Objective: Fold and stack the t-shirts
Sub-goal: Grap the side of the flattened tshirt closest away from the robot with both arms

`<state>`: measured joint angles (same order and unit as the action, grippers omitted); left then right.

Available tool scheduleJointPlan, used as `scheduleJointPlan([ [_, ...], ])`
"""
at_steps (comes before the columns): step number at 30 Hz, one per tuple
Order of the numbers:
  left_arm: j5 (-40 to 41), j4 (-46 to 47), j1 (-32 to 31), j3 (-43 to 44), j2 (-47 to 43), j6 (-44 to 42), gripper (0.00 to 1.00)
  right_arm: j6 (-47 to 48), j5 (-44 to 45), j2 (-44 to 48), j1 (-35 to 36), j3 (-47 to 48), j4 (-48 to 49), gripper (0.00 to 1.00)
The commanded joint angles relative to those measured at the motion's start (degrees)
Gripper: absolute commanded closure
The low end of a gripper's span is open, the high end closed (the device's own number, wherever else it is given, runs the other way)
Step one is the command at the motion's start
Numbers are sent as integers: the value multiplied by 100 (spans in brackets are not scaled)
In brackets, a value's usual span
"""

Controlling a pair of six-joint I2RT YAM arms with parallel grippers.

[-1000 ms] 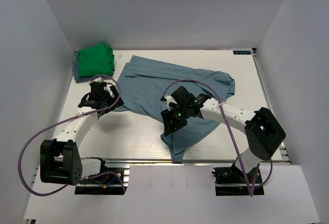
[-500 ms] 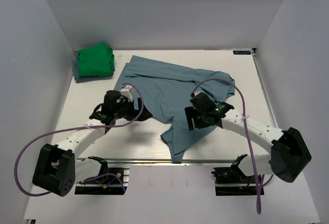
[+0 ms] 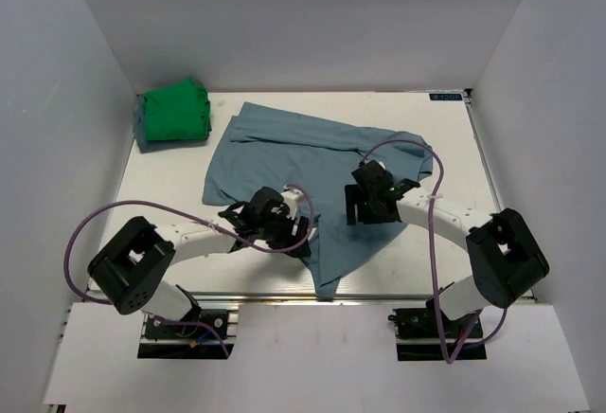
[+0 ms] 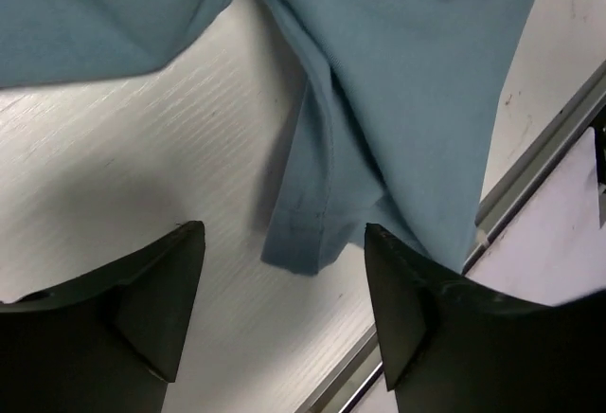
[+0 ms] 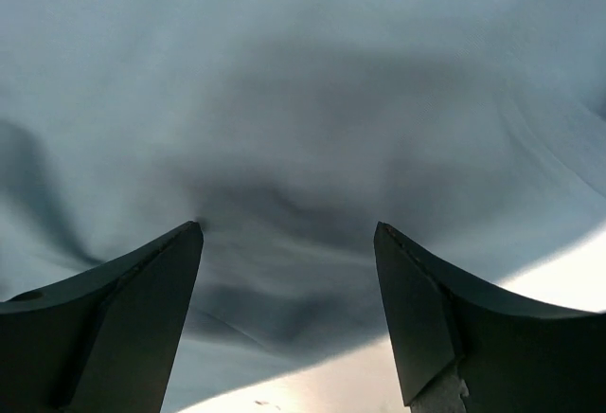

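The large blue-grey t-shirt (image 3: 312,162) lies spread and rumpled across the middle of the table, one flap reaching the near edge. The green t-shirt (image 3: 175,112) sits folded at the far left corner. My left gripper (image 3: 295,235) is low over the blue shirt's near left edge. In the left wrist view it (image 4: 284,231) is open, with a hemmed corner of the shirt (image 4: 303,242) lying on the table between its fingertips. My right gripper (image 3: 365,208) hovers open just above the shirt's right half, and wrinkled blue cloth (image 5: 303,100) fills the right wrist view.
A flat blue-grey cloth (image 3: 142,135) shows under the green shirt. A metal rail (image 4: 535,171) runs along the table's near edge, close to the left gripper. White walls enclose the table (image 3: 445,138) on three sides.
My left arm has swung from beside the green shirt to the blue shirt's near left edge, its jaws narrowing slightly. My right gripper has moved right and a little farther back over the shirt.
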<state>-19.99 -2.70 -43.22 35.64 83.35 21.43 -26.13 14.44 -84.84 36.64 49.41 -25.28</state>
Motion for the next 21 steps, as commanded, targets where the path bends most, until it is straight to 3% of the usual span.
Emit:
scheduleJointPlan([
  [1,338,164,-195,355,93,-60,26,283,-774,72,-61,87,778,21],
  [4,776,-98,-344,549,383,-7,43,398,-1153,143,-70,60,954,21],
  [8,979,-161,-459,664,646,-7,67,320,-1031,-76,-114,95,1095,21],
  [10,979,-239,-529,804,708,54,91,214,-778,-296,-166,226,1104,21],
  [11,1031,-309,-529,804,709,54,97,92,-715,-592,-201,253,1104,21],
  [21,1023,-986,-767,269,138,589,100,-488,-406,-1992,-649,720,656,21],
])
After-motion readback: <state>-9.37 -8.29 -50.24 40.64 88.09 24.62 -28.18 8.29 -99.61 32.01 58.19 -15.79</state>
